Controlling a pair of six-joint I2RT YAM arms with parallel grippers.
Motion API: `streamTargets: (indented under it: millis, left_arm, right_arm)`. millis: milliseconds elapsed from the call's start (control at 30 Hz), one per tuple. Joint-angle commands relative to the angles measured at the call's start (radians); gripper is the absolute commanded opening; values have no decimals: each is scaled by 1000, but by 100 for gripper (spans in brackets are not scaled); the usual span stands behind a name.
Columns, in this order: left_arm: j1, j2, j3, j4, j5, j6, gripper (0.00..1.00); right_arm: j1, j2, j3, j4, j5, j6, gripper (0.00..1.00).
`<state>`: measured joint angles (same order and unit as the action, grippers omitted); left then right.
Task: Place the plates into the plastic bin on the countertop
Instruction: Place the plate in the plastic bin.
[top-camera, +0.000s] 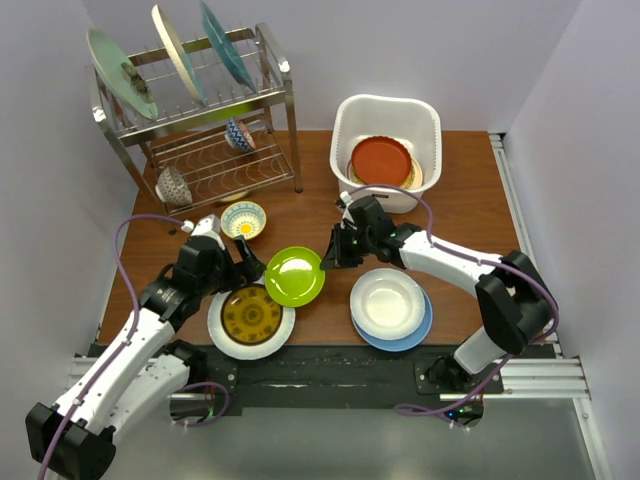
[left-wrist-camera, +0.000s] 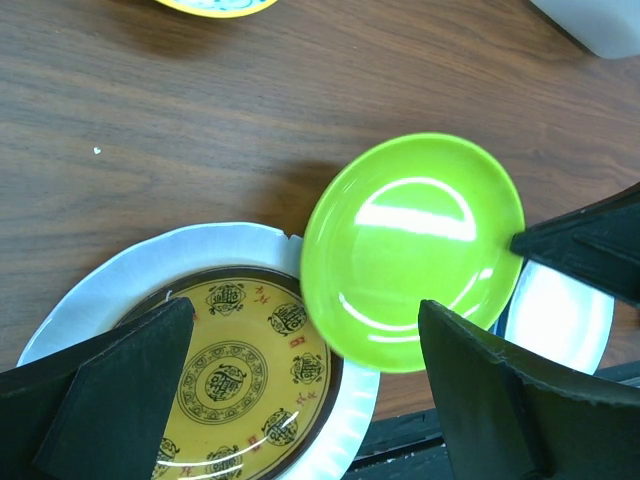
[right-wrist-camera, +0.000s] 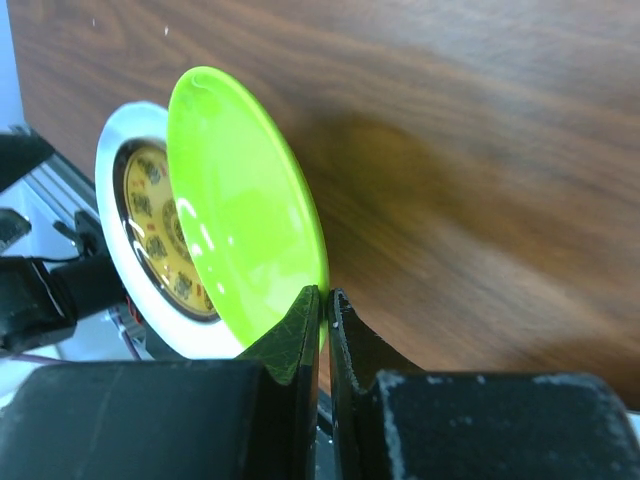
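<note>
My right gripper (top-camera: 327, 262) (right-wrist-camera: 325, 295) is shut on the rim of a lime green plate (top-camera: 294, 276) (left-wrist-camera: 410, 250) (right-wrist-camera: 240, 200), holding it tilted above the wooden countertop. To its left my left gripper (top-camera: 243, 268) (left-wrist-camera: 305, 310) stands open over a brown patterned plate (top-camera: 252, 317) (left-wrist-camera: 235, 370) (right-wrist-camera: 150, 225), which lies on a white plate (top-camera: 222, 336) (left-wrist-camera: 120, 270). A white plate (top-camera: 388, 302) rests on a blue plate (top-camera: 412, 336) at the front right. The white plastic bin (top-camera: 340, 130) stands at the back and holds stacked plates, a reddish-brown one (top-camera: 381, 160) on top.
A steel wire dish rack (top-camera: 283, 95) at the back left holds three upright plates on its top tier and a bowl and a cup lower down. A small yellow-and-blue bowl (top-camera: 243, 219) sits just behind my left gripper. White walls close in both sides.
</note>
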<state>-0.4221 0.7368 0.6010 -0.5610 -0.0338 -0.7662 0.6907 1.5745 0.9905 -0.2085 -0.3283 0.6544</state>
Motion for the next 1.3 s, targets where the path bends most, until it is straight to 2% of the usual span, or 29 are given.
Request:
streamTargets:
  millis: [0, 733, 1267]
  left_arm:
    - [-4, -1, 48, 10, -15, 19, 100]
    - [-4, 12, 42, 12, -9, 31, 100]
    - [-4, 19, 25, 26, 5, 39, 100]
  right_arm:
    - [-40, -56, 26, 41, -48, -4, 0]
    - [-189, -47, 158, 55, -109, 10, 0]
    - [-371, 13, 319, 80, -166, 56, 0]
